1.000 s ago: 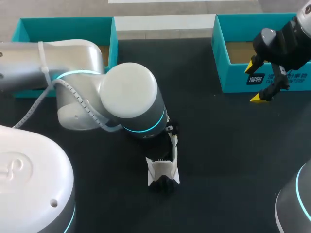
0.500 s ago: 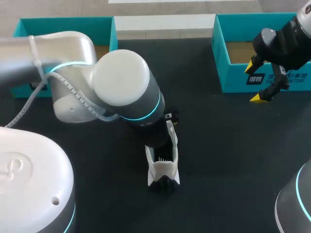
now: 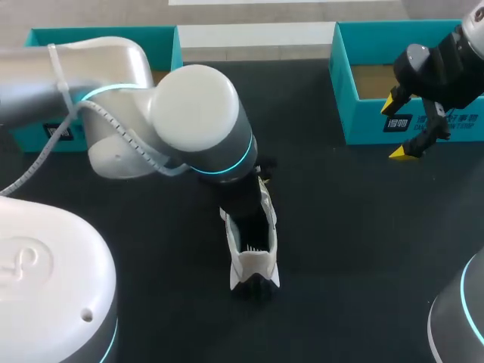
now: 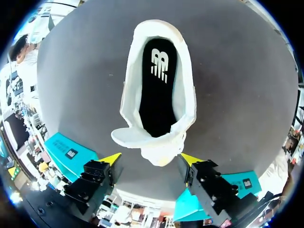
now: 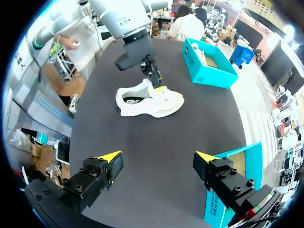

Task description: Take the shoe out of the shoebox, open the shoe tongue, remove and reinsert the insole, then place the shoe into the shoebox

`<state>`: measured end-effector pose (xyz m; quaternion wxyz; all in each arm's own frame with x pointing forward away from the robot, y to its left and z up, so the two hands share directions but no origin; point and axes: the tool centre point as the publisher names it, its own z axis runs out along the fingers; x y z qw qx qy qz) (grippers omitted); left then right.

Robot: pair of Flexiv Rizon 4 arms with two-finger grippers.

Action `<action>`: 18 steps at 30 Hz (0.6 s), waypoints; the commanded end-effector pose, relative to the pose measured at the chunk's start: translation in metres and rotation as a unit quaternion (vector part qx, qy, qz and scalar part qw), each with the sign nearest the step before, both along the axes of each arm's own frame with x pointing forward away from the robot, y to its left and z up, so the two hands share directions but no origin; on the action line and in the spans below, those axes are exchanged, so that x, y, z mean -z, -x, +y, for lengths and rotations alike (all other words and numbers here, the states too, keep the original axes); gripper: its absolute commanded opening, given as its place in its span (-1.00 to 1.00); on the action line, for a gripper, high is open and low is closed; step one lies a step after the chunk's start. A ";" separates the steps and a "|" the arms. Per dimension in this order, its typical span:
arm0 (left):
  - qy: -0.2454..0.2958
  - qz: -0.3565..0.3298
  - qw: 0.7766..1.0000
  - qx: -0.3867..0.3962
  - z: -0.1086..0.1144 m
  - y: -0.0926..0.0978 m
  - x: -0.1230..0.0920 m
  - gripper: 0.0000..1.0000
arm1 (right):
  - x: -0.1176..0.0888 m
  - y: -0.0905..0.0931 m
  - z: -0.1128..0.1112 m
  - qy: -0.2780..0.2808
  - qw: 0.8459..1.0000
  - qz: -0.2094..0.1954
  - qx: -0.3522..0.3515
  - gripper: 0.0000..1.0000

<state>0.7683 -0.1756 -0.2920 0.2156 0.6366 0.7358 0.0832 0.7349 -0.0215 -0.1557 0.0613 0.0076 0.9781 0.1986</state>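
shoe (image 4: 159, 102): on table just ahead of left gripper (image 4: 150, 159), its near end between the fingers | left gripper: wide open, holds nothing | right gripper (image 5: 156, 157): wide open, empty | handling: shoe seems light and soft; insole (image 4: 156, 95) probably thin, best pinched at its edge

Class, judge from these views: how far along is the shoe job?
Done: the shoe lies on the table, outside the shoebox, tongue folded open. In hand: the left hand is open over the tongue; the insole lies inside. Apparently left: insole out and back, then boxing. The right hand hangs open.
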 end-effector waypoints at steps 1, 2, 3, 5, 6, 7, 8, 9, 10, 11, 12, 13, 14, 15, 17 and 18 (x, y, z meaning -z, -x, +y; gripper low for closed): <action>-0.006 0.003 1.000 -0.003 -0.003 -0.004 0.003 0.11 | 0.000 -0.002 0.002 0.002 1.000 0.002 0.000 1.00; -0.008 0.004 1.000 -0.003 -0.002 -0.004 0.004 0.03 | 0.000 -0.002 0.002 0.002 1.000 0.002 0.000 1.00; -0.009 0.005 1.000 -0.004 -0.001 -0.004 0.005 0.00 | 0.000 -0.002 0.002 0.002 1.000 0.002 0.000 1.00; -0.012 0.009 1.000 -0.006 0.001 -0.004 0.007 0.00 | 0.000 -0.002 0.002 0.002 1.000 0.002 0.000 1.00; -0.013 0.011 1.000 -0.007 0.002 -0.005 0.009 0.00 | 0.000 -0.002 0.002 0.002 1.000 0.002 0.000 1.00; -0.014 0.013 1.000 -0.007 0.002 -0.004 0.011 0.03 | 0.000 -0.002 0.002 0.002 1.000 0.002 0.000 1.00; -0.015 0.016 1.000 -0.007 0.002 -0.004 0.012 0.08 | 0.000 -0.002 0.002 0.002 1.000 0.002 0.000 1.00; -0.016 0.018 1.000 -0.006 0.001 -0.003 0.013 0.11 | 0.000 -0.002 0.002 0.002 1.000 0.002 0.000 1.00; -0.017 0.020 1.000 -0.005 0.000 -0.002 0.014 0.15 | 0.000 -0.002 0.002 0.002 1.000 0.002 0.000 1.00; -0.018 0.021 1.000 -0.003 0.000 0.000 0.014 0.21 | 0.000 -0.002 0.002 0.002 1.000 0.002 0.000 1.00; -0.019 0.022 1.000 0.000 -0.001 0.001 0.015 0.24 | 0.000 -0.002 0.002 0.002 1.000 0.002 0.000 1.00; -0.020 0.023 1.000 0.002 -0.002 0.002 0.015 0.26 | 0.000 -0.002 0.002 0.002 1.000 0.002 0.000 1.00; -0.023 0.023 0.999 0.005 -0.002 0.003 0.016 0.30 | 0.000 -0.002 0.002 0.002 1.000 0.002 0.000 1.00; -0.024 0.024 0.999 0.007 -0.002 0.004 0.017 0.28 | 0.000 -0.002 0.002 0.002 1.000 0.002 0.000 1.00; -0.029 0.026 0.999 0.011 -0.002 0.006 0.018 0.26 | 0.000 -0.002 0.002 0.002 1.000 0.002 0.000 1.00; -0.032 0.027 0.999 0.015 -0.002 0.008 0.018 0.26 | 0.000 -0.002 0.002 0.002 1.000 0.002 0.000 1.00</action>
